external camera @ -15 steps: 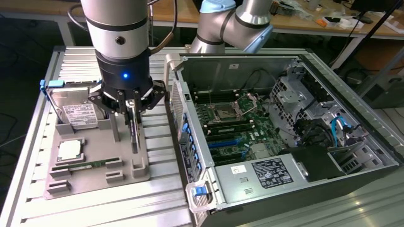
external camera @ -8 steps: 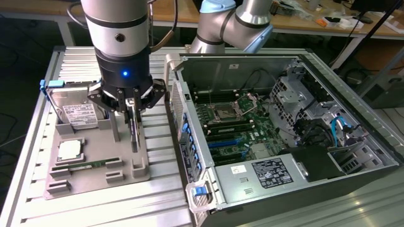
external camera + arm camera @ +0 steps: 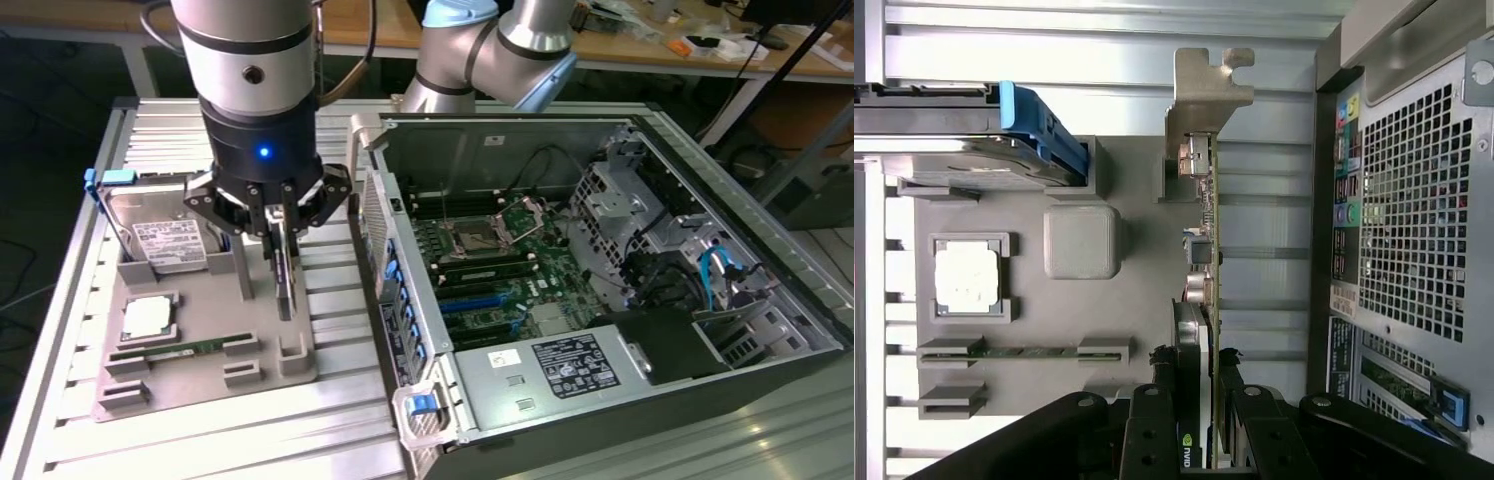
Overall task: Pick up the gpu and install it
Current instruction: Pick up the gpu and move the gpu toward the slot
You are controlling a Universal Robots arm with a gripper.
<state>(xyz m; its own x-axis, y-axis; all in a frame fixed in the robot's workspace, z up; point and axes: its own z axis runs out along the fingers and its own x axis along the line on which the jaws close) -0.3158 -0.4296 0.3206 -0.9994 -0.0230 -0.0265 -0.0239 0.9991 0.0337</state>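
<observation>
The gpu is a thin dark card held on edge above the grey holder tray at the exterior view's left. My gripper hangs straight down over the card's upper edge. In the wrist view the gpu runs away from the camera to its beige metal bracket. My gripper has a black finger pressed against each side of the card's near end, so it is shut on it. The card's lower edge hangs clear above the tray.
The tray holds a silver hard drive with a blue frame, a square processor chip and a green memory stick. The open computer case lies just beside the tray, its perforated rear panel close to the card.
</observation>
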